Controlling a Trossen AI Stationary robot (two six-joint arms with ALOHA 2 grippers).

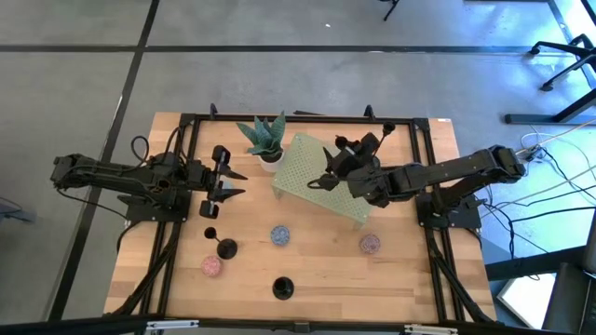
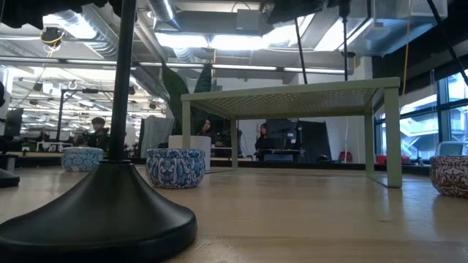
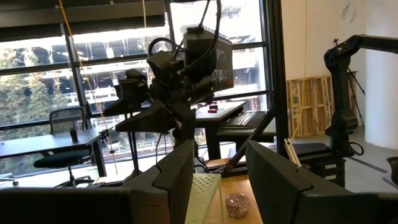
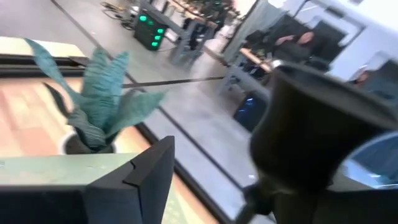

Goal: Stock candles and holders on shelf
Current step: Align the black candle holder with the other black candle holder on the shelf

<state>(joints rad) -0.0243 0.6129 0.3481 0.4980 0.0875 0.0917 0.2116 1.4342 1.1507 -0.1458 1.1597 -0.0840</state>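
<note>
The pale green perforated shelf [image 1: 328, 191] stands on its legs at the table's middle, also in the low view [image 2: 292, 98]. My right gripper [image 1: 326, 180] hovers over the shelf's left part, part open around a black holder [image 4: 308, 124]. My left gripper [image 1: 237, 183] is open and empty, left of the shelf, fingers pointing right. Two holders stand on their disc bases [image 1: 226, 247] [image 1: 283, 288], with the first's small black cup top seen beside its base. A bluish candle [image 1: 279, 234] and two pink-red candles [image 1: 211, 266] [image 1: 370, 244] lie on the wood. My right gripper has the holder beside its one visible finger [image 4: 143, 180]. The holder's cup top [image 4: 311, 112] stands close before the wrist camera and its stem [image 4: 256, 200] runs down toward the fingers. The holder hides the other finger and the place of contact.
A green plant in a white pot [image 1: 264, 140] stands at the shelf's far left corner. A black frame [image 1: 191, 119] runs round the table. The nearest holder's base [image 2: 95, 215] fills the low view's left. Bare wood lies between the candles near the front.
</note>
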